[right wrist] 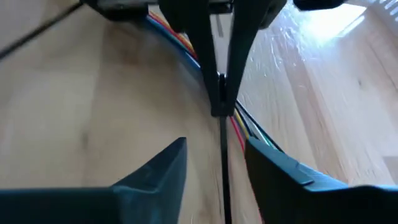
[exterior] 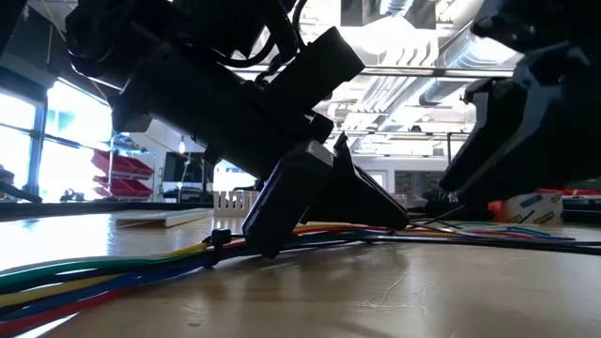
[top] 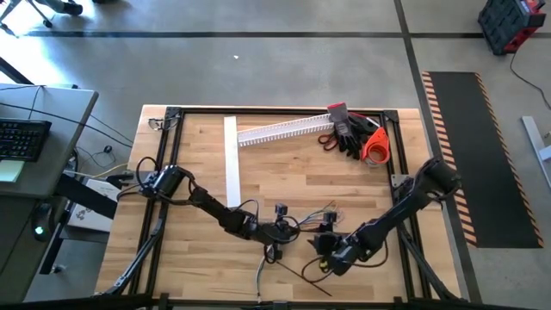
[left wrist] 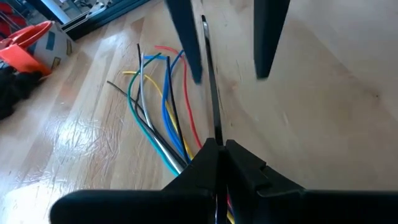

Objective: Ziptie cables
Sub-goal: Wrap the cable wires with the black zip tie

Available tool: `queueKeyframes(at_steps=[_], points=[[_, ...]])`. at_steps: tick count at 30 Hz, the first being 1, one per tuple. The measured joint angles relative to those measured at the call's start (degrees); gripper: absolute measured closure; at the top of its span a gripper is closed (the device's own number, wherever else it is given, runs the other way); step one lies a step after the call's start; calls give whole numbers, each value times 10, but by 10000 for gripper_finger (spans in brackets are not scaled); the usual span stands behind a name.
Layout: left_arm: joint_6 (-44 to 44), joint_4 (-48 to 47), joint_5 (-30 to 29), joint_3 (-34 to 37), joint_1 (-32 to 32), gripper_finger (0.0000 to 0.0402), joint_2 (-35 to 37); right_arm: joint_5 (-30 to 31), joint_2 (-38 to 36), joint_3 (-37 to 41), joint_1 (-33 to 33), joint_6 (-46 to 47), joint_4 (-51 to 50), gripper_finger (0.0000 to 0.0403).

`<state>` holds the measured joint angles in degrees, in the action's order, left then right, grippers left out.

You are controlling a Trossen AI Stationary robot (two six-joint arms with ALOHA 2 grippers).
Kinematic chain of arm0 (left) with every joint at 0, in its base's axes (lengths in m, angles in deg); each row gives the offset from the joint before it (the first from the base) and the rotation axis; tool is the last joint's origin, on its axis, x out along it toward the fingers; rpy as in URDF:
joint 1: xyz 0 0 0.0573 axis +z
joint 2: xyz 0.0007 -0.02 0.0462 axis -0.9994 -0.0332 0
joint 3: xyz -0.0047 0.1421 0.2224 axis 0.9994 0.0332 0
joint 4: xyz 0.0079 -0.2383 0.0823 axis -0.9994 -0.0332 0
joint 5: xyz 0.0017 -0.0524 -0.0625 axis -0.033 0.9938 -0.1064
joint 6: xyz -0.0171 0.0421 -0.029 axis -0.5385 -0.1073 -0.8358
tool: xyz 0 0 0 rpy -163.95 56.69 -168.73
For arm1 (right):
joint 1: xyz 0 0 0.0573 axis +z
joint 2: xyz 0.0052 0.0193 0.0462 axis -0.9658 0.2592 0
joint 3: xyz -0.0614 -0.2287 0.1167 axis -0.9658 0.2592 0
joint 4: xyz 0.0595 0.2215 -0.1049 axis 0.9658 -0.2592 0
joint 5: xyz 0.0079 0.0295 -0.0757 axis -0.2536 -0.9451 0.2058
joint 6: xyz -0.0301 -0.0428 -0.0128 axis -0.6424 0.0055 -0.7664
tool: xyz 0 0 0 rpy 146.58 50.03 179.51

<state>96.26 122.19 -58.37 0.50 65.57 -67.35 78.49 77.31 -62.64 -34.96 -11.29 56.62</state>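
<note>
The cables are a loose bundle of red, blue, yellow, green, pale and black wires lying flat on the wooden table, between the two arms. In the low view a small black tie head sits on the bundle. My left gripper is shut on a thin black ziptie beside the cables. My right gripper faces it, open, one finger on each side of the ziptie without touching it. My left gripper pinches the ziptie's strip between its two fingertips, coming at it slanting down from the table's left. The strip runs straight on from the fingertips toward my right gripper, alongside the cables. Whether its free end lies on the table I cannot tell.
At the far edge lie a white slotted channel, black gloves and an orange object. A flat white strip lies beyond the left arm. A loose black strip rests near the front edge.
</note>
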Motion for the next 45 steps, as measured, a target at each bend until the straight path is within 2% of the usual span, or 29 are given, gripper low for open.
queueKeyframes(at_steps=[4, 8, 14, 28, 31, 35, 38, 42, 45], points=[[0, 1, -1, 0, 2, 401, 4, 5, 24, 0, -10, -20, 8, 294], [-4, 1, 4, 0, 8, 401, 11, 6, 44, 0, -18, -48, 30, 313], [-6, -2, 13, 0, 8, 401, 12, 47, 57, 0, -18, -41, 38, 316], [-10, -2, 21, 0, 8, 401, 13, 21, 57, 0, -31, -28, 46, 319], [-10, -2, 21, 0, 8, 401, 13, 15, 57, 0, -33, -20, 47, 341], [-9, -2, 22, 0, 8, 399, 13, 14, 57, 0, -32, -20, 48, 393], [18, -9, 27, 0, 8, 379, 13, 14, 57, 0, -32, -12, 49, 397], [22, -12, 32, 0, 8, 321, 13, 15, 57, 0, -32, -15, 49, 400], [-1, -15, 59, 0, 13, 277, 13, 15, 57, 0, -32, -21, 49, 401]])
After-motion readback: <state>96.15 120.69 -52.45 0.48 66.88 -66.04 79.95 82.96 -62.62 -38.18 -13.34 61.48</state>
